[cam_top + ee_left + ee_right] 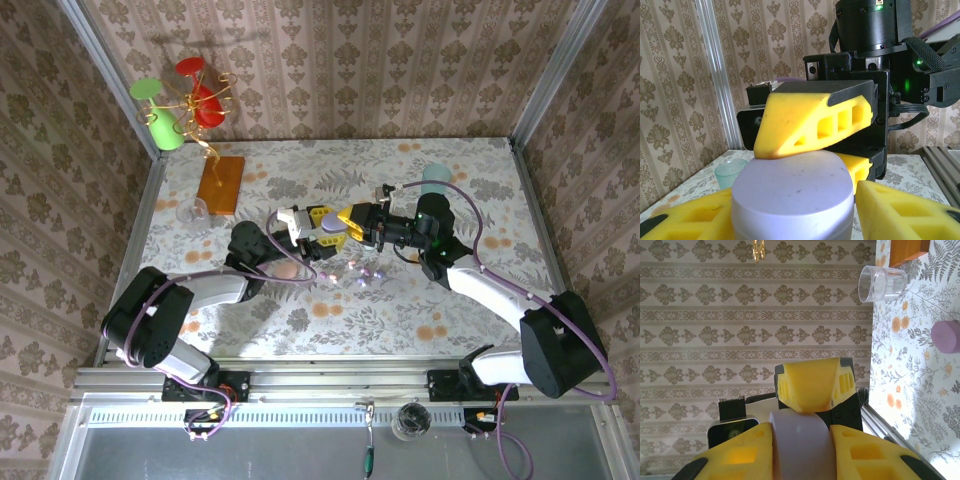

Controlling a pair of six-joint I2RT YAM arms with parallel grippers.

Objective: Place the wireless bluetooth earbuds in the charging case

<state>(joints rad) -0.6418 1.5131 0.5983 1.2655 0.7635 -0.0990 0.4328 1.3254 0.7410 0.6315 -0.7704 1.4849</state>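
Observation:
A lilac charging case [323,213] hangs above the table's middle, held by my right gripper. My left gripper [314,224] is closing around its body [792,195]. My right gripper [340,220] is shut on the same case [801,445]. In the left wrist view a right fingertip [805,125] presses on the case's flat top. In the right wrist view a left fingertip [810,385] touches its rim. Several tiny spots of coloured light lie on the tablecloth just below the grippers. The case looks closed.
Another lilac case [946,336] lies on the cloth. A clear glass [192,210] and a wooden stand [221,184] with a wire rack of red and green glasses sit at back left. A teal cup [436,178] stands at back right.

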